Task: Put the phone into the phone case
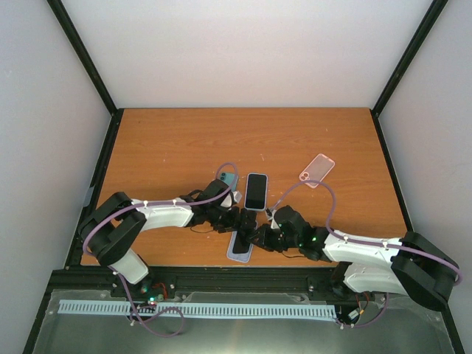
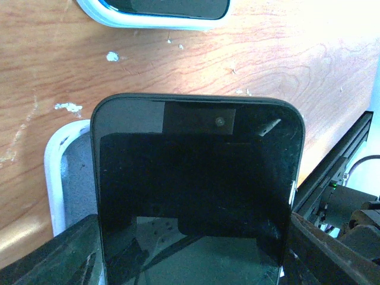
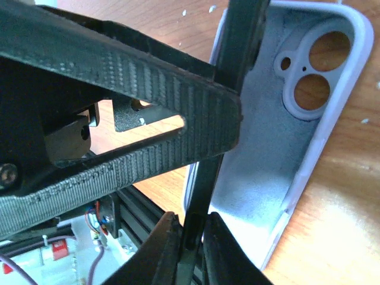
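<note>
The black phone (image 2: 196,178) hangs screen-up just above the pale lavender phone case (image 3: 270,142), which lies empty on the table with its camera holes showing. My left gripper (image 2: 193,244) is shut across the phone's width, a finger on each long side. Seen edge-on in the right wrist view, the phone (image 3: 205,178) has its thin end pinched by my right gripper (image 3: 191,236). From above, both grippers meet over the case (image 1: 240,251) near the table's front edge: the left gripper (image 1: 233,219) and the right gripper (image 1: 260,234).
Another black phone in a pale case (image 1: 256,192) lies just behind the grippers, with a teal phone (image 1: 228,179) to its left. A clear pink case (image 1: 317,170) sits at the back right. The black frame rail (image 1: 221,276) runs along the near edge.
</note>
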`<action>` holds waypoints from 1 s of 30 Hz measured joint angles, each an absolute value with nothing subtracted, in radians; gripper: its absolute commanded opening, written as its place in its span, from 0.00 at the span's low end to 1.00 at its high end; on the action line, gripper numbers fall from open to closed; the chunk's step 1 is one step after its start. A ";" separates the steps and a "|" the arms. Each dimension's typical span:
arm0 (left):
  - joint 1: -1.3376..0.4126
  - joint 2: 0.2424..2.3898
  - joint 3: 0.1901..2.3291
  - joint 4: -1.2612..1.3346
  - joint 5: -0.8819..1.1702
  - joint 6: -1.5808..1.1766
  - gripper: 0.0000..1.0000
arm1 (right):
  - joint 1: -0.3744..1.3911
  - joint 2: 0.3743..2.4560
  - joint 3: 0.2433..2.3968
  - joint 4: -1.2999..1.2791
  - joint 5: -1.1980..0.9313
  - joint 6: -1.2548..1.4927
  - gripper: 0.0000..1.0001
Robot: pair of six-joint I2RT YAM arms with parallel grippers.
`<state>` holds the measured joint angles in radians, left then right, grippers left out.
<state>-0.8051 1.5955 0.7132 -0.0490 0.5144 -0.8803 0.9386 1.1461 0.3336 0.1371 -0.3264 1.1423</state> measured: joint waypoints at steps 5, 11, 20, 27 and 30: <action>-0.806 1.596 0.710 -0.039 0.501 -0.886 0.62 | 0.939 1.145 0.333 0.124 -0.300 1.172 0.03; -0.808 1.567 0.697 -0.027 0.489 -0.913 0.77 | 0.941 1.119 0.332 0.115 -0.288 1.172 0.03; -0.809 1.406 0.696 -0.099 0.384 -0.947 0.84 | 0.943 1.076 0.330 0.078 -0.280 1.196 0.03; -0.803 1.330 0.684 -0.119 0.356 -0.945 0.85 | 0.953 1.065 0.292 0.072 -0.270 1.239 0.03; -0.801 1.323 0.666 -0.129 0.342 -0.933 0.83 | 0.962 1.060 0.282 0.083 -0.265 1.258 0.03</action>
<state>-0.8005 1.3231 0.6659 -0.1291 0.3420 -0.9333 0.9623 1.0595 0.2825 0.0830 -0.2646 1.2579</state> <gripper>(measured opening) 0.844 0.057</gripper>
